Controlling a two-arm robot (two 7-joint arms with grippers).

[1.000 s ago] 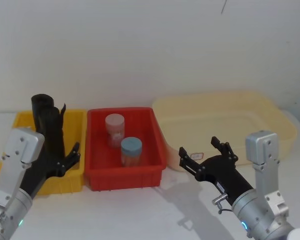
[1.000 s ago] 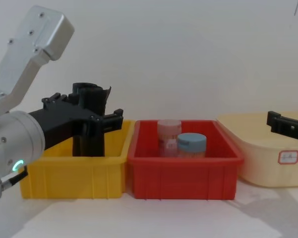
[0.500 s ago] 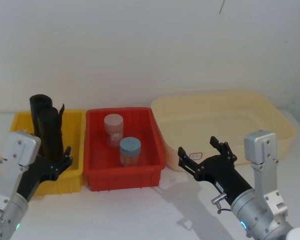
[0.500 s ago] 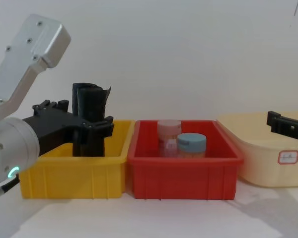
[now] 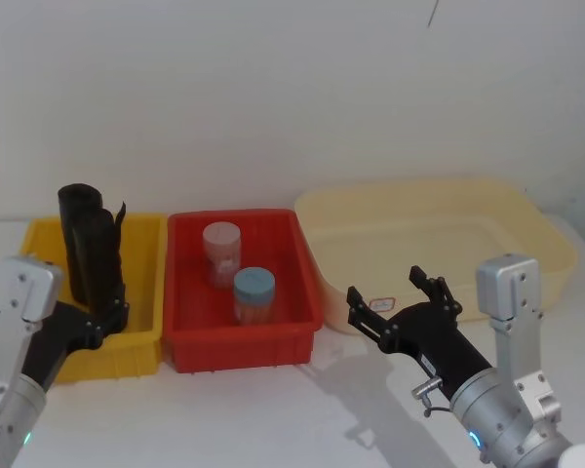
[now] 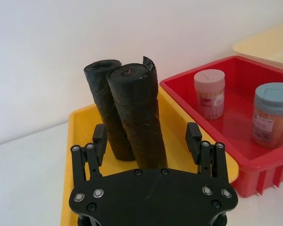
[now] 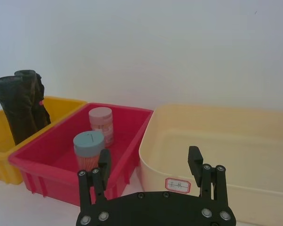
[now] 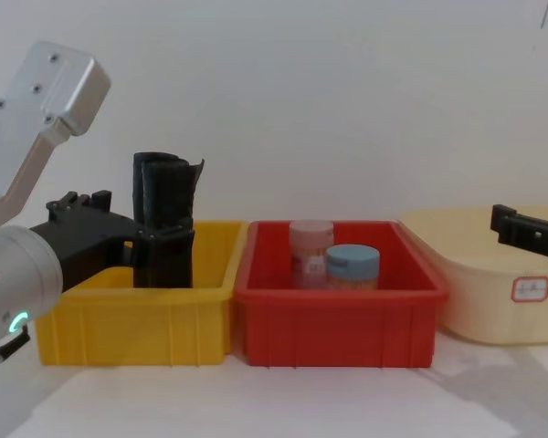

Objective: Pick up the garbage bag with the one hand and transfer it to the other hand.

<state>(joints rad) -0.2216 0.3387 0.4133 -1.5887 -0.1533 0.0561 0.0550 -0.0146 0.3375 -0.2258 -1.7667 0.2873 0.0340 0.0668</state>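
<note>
Garbage bag (image 6: 137,117) stands upright in the yellow bin (image 6: 78,132), with its loose flap sticking up at the top end. A second black roll (image 6: 104,103) leans against it, touching, a little farther from the fingertips and toward the outer finger of the left gripper (image 6: 146,136). That gripper, on the arm with the green ring, sits low at the near wall of the yellow bin with its fingers spread wide and grasping nothing. From the wrist, the garbage bag shows between the two fingers with a gap on each side. I cannot tell whether it reaches in between them or stands just past the tips.

Past the inner finger of the left gripper is the red bin (image 5: 307,273), set right beside the yellow one. It holds a jar with a pink lid (image 5: 223,252) and a jar with a blue lid (image 5: 254,292), the blue one nearer the robot.

The right gripper (image 5: 384,285), on the arm with the blue ring, hangs well apart from the garbage bag. Its fingers are released and empty. Just beyond its tips is the front wall of the cream tub (image 5: 526,224), and the red bin lies off its inner finger. All three containers rest on the white table (image 5: 273,409).
</note>
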